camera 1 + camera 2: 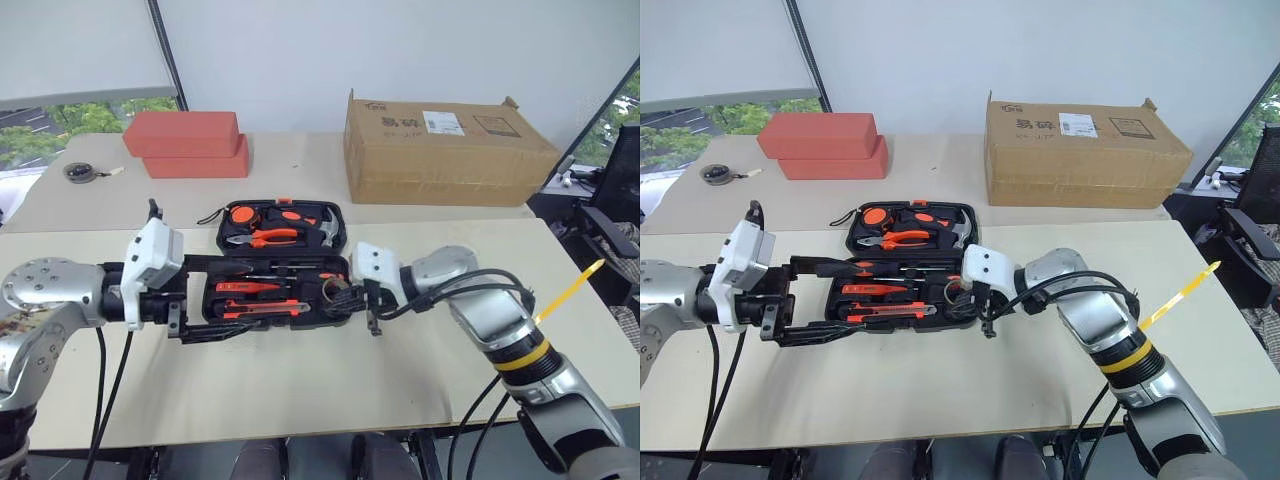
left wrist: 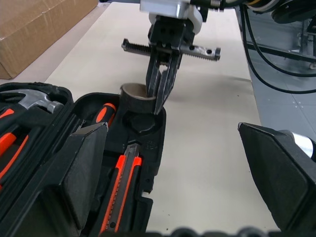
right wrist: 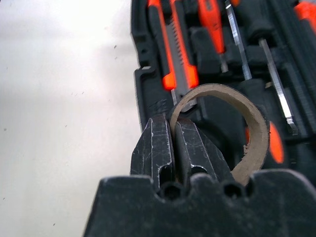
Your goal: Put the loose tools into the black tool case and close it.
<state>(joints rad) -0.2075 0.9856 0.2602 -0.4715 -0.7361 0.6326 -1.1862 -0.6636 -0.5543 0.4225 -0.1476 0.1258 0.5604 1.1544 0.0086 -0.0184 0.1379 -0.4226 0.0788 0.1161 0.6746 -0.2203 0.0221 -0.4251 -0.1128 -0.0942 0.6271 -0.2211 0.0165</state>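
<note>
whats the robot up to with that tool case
The robot is packing the black tool case, which lies open on the table. Its right tool is shut on the rim of the tape ring and holds it over the case's right end. The utility knife and the screwdrivers already lie in the near half, the pliers and hammer in the far half. The left tool stands open at the case's left end, holding nothing. The case is not yet closed.

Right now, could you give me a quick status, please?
Right gripper shut on tape ring over black tool case. Left gripper open. Case lid open.
</note>
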